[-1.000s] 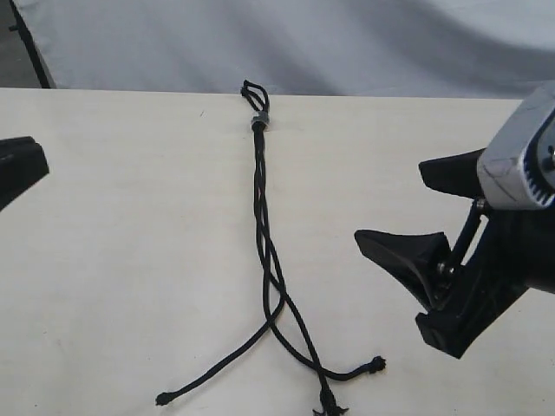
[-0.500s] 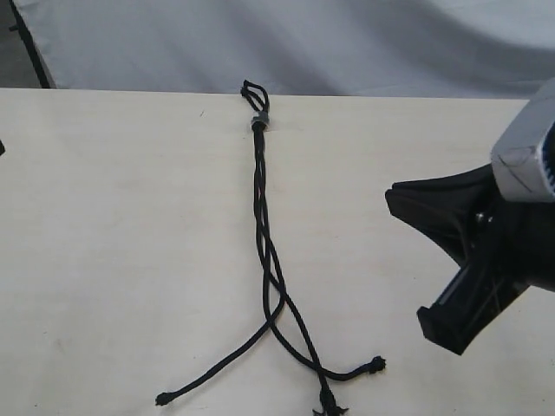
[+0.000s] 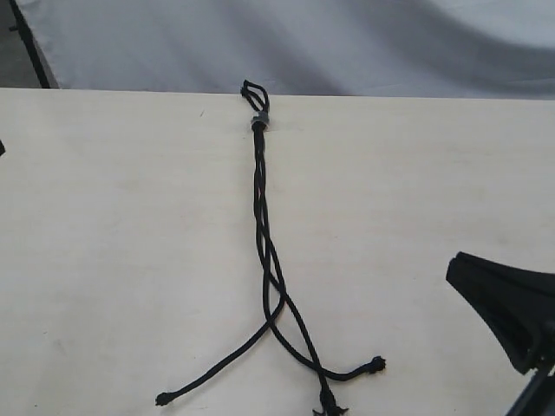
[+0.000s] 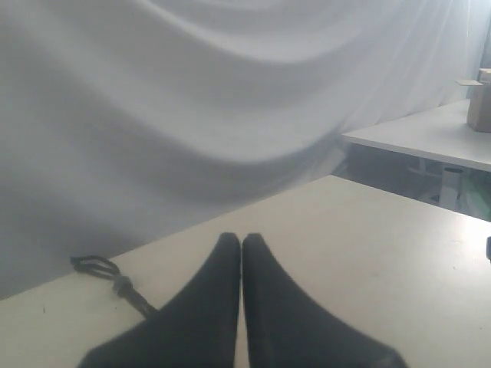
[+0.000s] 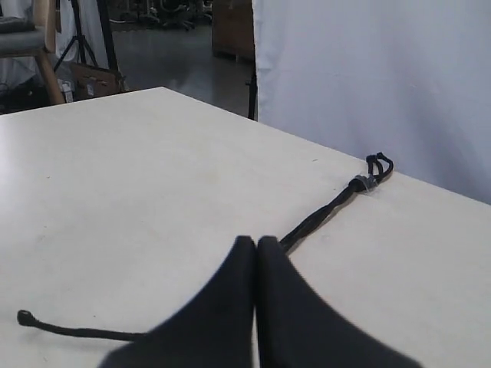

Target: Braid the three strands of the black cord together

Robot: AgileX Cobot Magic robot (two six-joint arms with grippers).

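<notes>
Lying down the middle of the pale table point(image 3: 113, 217) is one black cord point(image 3: 260, 191) — three strands point(image 3: 293, 322) joined by one grey band point(image 3: 258, 120) near the far edge, loosely twisted, then splaying into three knotted tips. Two grippers: the left gripper point(image 4: 242, 238) and the right gripper point(image 5: 255, 241) both have fingers pressed together on nothing, well apart from the cord — though in the right wrist view they hide its middle. One white cloth point(image 3: 329, 43) hangs behind

Bare table point(image 3: 113, 217) either side of black cord point(image 3: 258, 186), white cloth point(image 3: 347, 43) behind
</notes>
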